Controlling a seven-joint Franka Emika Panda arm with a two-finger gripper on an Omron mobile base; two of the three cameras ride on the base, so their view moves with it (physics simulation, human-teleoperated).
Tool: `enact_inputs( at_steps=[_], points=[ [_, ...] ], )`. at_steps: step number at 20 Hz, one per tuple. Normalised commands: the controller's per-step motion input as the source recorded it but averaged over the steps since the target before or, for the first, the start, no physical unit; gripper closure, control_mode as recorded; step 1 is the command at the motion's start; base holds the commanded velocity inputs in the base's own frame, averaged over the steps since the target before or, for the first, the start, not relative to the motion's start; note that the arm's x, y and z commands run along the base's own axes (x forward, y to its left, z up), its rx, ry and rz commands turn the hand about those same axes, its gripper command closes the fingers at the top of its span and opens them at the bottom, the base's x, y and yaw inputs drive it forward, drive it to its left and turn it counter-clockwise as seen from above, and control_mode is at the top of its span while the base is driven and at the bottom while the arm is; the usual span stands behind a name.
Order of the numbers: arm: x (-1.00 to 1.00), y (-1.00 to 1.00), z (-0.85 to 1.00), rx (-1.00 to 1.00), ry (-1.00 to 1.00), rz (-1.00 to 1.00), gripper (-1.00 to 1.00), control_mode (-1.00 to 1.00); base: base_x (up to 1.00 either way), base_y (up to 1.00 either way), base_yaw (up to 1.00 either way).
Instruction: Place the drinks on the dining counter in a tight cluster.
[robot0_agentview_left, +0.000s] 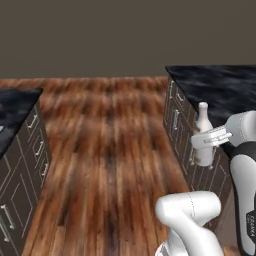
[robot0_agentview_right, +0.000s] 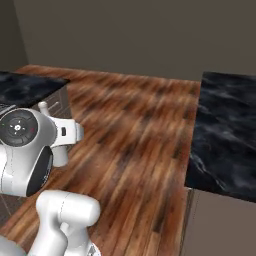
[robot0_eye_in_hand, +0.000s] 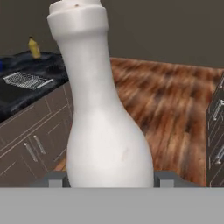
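Carrying the slim white bottle (robot0_eye_in_hand: 103, 122) upright, my end effector (robot0_agentview_left: 212, 138) is clamped around its lower body, holding it in the air above the wooden floor (robot0_agentview_left: 105, 150), just beside a black marble counter (robot0_agentview_left: 225, 87) with dark cabinet fronts. A small yellow bottle (robot0_eye_in_hand: 34, 48) stands on another dark counter (robot0_eye_in_hand: 30, 81) across the room, well apart from me. Judging by this, the cluster is unfinished: this drink is not yet set down.

A kitchen: black marble counters (robot0_agentview_left: 225, 85), drawered cabinets (robot0_agentview_left: 27, 165), wood floor (robot0_agentview_left: 110, 150).
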Motion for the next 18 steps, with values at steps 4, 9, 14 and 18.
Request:
enact_inputs(
  at_steps=[4,9,14,18],
  points=[
    [0.00,0.00,0.00,0.00,0.00,0.00,1.00,1.00,1.00,0.97,-0.39],
    [0.00,0.00,0.00,0.00,0.00,0.00,1.00,1.00,1.00,0.58,-0.10],
    [0.00,0.00,0.00,0.00,0.00,0.00,1.00,1.00,1.00,0.35,-0.05],
    [0.00,0.00,0.00,0.00,0.00,0.00,1.00,1.00,1.00,0.45,-0.01]
  ],
)
